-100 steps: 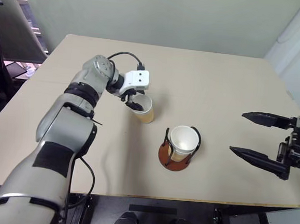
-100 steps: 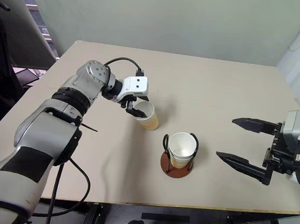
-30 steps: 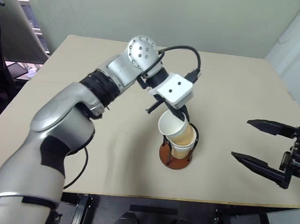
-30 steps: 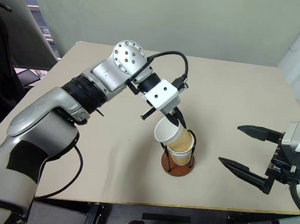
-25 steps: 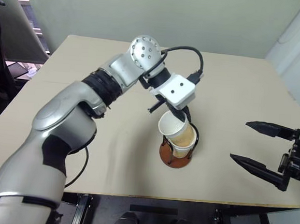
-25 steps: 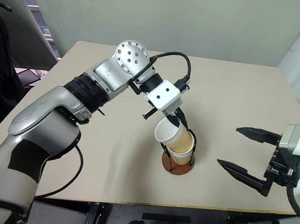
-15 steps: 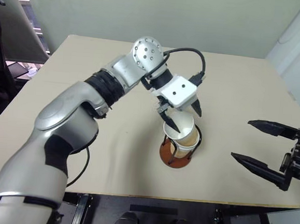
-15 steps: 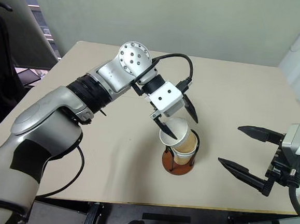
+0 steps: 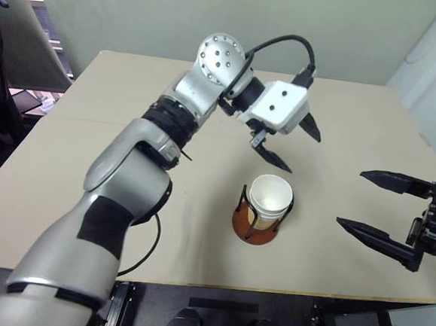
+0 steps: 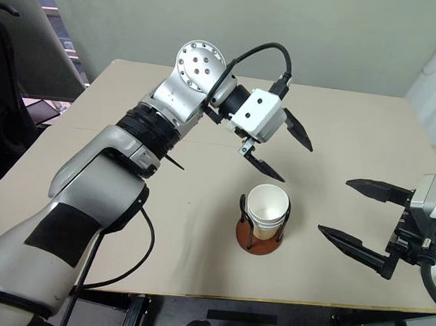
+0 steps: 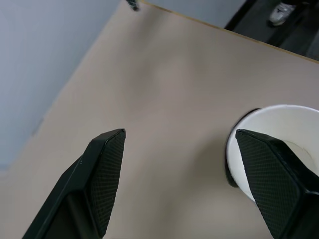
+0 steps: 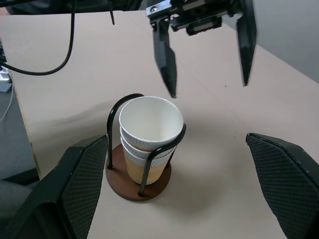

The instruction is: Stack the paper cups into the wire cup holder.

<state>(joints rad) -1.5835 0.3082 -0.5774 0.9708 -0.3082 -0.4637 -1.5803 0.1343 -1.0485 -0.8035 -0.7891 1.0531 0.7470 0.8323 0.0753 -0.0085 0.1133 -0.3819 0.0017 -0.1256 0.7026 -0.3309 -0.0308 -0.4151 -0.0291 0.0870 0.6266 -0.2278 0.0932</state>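
Note:
The paper cups [image 9: 270, 196] sit nested in one upright stack inside the wire cup holder [image 9: 251, 228], whose black loops rise at either side of them. From the right wrist view the stack [image 12: 149, 123] shows three white rims, one in the other. My left gripper [image 9: 298, 149] hangs open and empty above and just behind the stack, clear of it. The top cup's rim [image 11: 279, 118] lies beside one of its fingers [image 11: 102, 174]. Off to the right, my right gripper [image 9: 353, 198] stands open and empty, pointing toward the holder [image 12: 135, 185].
The holder stands on a tan table [image 9: 127, 163], a short way in from the front edge [image 9: 193, 286]. A pale wall [image 9: 214, 19] runs behind the table.
My left gripper opened and let go of the tilted cup, which now sits upright in the stack. The gripper then rose and drew back from the holder. The right gripper stayed put.

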